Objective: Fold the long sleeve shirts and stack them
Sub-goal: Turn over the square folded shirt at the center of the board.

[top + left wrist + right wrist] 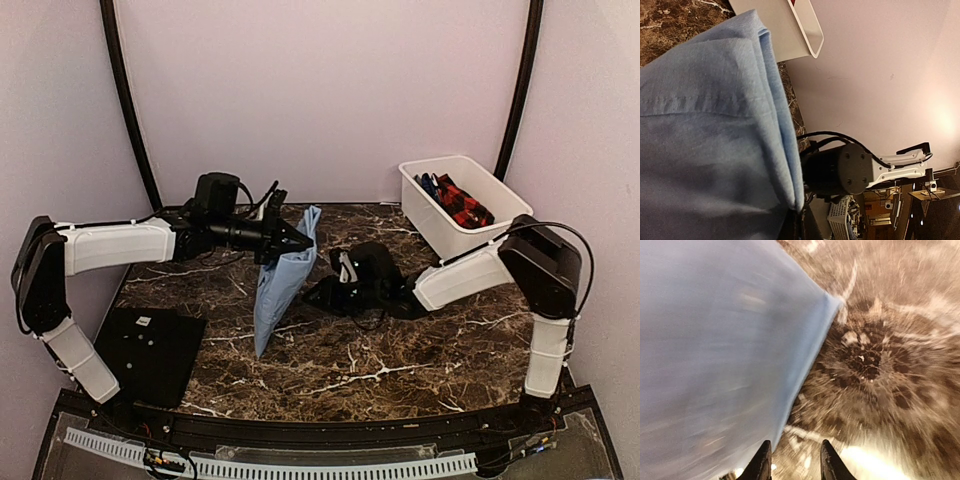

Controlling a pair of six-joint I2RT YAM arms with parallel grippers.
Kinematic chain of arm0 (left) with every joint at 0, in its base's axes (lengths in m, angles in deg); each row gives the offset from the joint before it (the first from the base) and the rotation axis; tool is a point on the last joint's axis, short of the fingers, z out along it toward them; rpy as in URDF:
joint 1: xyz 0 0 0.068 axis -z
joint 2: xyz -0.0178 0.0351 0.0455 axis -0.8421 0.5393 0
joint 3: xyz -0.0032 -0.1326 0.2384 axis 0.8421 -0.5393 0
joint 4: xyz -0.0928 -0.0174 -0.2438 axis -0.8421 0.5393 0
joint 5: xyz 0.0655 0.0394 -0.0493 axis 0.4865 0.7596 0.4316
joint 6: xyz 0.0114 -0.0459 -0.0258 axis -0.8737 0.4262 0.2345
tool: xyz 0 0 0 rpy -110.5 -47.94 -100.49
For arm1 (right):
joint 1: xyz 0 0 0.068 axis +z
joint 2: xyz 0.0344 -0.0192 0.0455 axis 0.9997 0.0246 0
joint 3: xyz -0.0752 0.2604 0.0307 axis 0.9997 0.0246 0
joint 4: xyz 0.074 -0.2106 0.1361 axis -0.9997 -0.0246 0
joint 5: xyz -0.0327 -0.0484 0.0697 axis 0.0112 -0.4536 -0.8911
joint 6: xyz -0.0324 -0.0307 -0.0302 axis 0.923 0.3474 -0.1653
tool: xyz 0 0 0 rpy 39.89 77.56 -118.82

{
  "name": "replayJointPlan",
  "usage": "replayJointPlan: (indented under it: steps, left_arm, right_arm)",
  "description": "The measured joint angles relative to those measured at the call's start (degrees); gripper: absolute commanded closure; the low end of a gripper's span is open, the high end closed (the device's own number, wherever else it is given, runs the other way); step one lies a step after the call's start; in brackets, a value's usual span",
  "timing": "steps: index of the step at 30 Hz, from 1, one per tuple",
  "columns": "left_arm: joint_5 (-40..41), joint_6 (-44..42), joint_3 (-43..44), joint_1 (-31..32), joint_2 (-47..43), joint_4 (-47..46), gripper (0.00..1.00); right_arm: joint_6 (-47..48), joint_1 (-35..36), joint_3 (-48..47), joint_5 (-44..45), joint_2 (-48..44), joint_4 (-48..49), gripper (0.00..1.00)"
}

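While the left tool clamps tight on the upper fold of the plain light-blue cloth shirt, the garment hangs in a long narrow drape. Its lower end reaches the brown marbled stone tabletop toward 7 o'clock from the grip. That puts the shirt just left of the tabletop's centre.

Left wrist view, close in: the shirt fills the left half, doubled over. A stitched seam runs across it, and layered edges stack along its right side.

Over to the right tool: it sits low, just beside the drape, at 3 o'clock from the hanging cloth. The right wrist view is blurred, but the two dark fingertips stand apart. Marbled surface shows between them and nothing sits in the gap, so that tool is parted and holds nothing. The blue cloth fills the left side, up at 10 o'clock from the tips. Whether the tips brush the cloth, I cannot tell.

At 1 o'clock on the tabletop, a white rectangular plastic bin holds a red-black checked shirt. A dark blue garment lies at its far end.

At 8 o'clock, near the left arm's base, lies a black shirt folded into a flat square.
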Motion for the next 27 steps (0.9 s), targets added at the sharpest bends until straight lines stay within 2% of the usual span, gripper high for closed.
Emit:
replayJointPlan:
  steps: [4,6,7,11,14,17,21,27]
  left_arm:
    - [0.3,-0.2,0.3,1.6,2.3,-0.8,1.00]
    - [0.9,-0.2,1.5,3.5,5.1,-1.5,0.87]
    - [1.7,-0.2,3.0,5.1,7.3,-1.7,0.77]
    - [4.2,0.0,10.5,11.4,17.9,-2.9,0.55]
    - [6.0,0.3,16.2,15.4,24.4,-2.5,0.47]
    - [7.8,-0.3,18.7,17.9,26.3,-0.3,0.44]
    - [12.0,-2.0,18.3,17.2,23.7,2.2,0.44]
    - [18.5,-5.0,5.3,9.5,9.2,5.4,0.46]
  right_arm:
    - [2.4,-0.3,5.0,5.2,-13.5,-6.1,0.59]
    - [3.6,-0.6,8.2,9.2,-22.1,-10.2,0.53]
    - [4.1,-0.8,9.9,11.3,-26.5,-12.4,0.51]
    - [5.2,-2.0,15.3,19.0,-41.2,-22.1,0.38]
    - [5.5,-2.8,18.8,22.6,-49.8,-28.4,0.32]
    - [5.4,-2.9,21.3,24.4,-53.1,-32.5,0.29]
    - [5.7,-2.9,22.5,24.3,-50.8,-35.9,0.29]
    - [7.6,-2.9,20.7,22.3,-40.0,-37.2,0.38]
